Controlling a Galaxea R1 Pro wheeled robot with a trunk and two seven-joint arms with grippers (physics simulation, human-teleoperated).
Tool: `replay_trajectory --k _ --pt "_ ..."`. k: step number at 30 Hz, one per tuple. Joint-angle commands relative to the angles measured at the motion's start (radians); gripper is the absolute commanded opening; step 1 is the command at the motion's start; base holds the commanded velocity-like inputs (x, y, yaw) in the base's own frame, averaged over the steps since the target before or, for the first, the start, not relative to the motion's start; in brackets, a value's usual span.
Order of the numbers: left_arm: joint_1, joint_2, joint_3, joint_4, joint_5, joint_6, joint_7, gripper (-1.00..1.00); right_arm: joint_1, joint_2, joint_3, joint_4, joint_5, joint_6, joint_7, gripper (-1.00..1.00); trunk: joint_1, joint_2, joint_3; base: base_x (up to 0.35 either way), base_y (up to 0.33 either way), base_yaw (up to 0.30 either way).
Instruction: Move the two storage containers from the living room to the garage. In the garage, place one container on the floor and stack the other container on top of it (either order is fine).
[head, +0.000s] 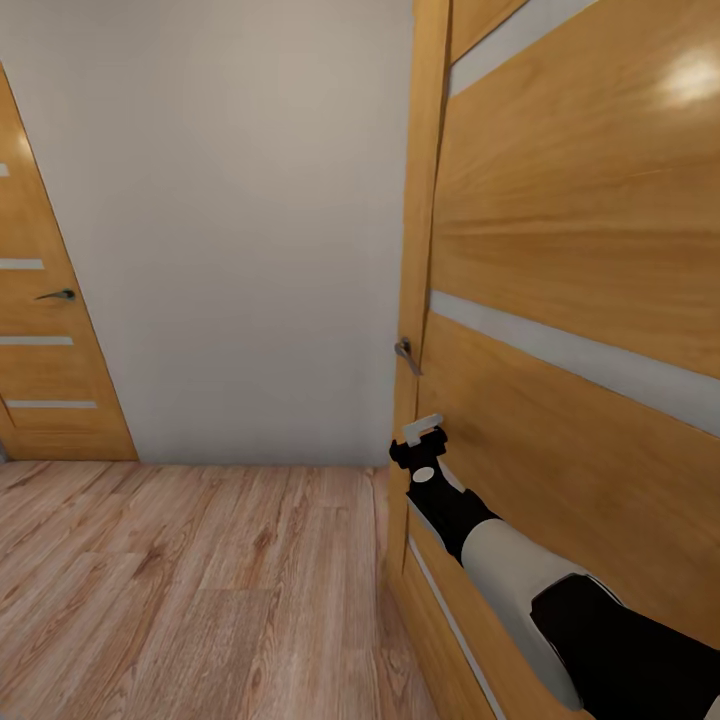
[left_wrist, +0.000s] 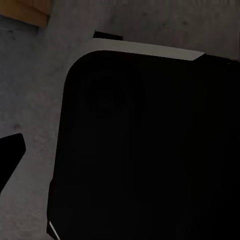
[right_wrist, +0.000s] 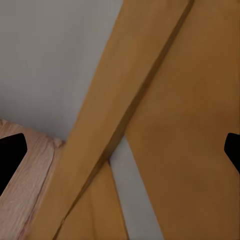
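Storage containers are nowhere in my feeds, so I judge neither has been carried anywhere yet and the whole job remains: fetch both, reach the garage, stack them. I'm on grey floor with light wood planks ahead (head: 200, 590), facing a white wall (head: 230, 220), with the right gripper (head: 418, 440) close against the edge of an orange-wood door (head: 580, 300) just below its lever handle (head: 405, 352). Its jaws stand apart, holding nothing. A second door (head: 40, 330) stands well off to the left. The left wrist feed is too dark; I cannot tell those jaws' state.
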Motion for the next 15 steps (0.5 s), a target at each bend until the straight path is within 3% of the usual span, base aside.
replay_trajectory --k 1,15 --pt "0.000 0.000 0.000 -0.001 0.007 -0.002 0.000 1.00 -0.001 0.000 -0.002 0.001 0.011 0.004 -0.010 1.00 0.000 0.000 -0.001 0.105 0.000 0.000" --pt "0.000 -0.001 0.000 -0.001 0.007 -0.002 -0.001 1.00 -0.001 0.000 -0.002 0.001 0.009 0.004 -0.011 1.00 0.000 0.000 -0.001 0.108 0.000 0.000"
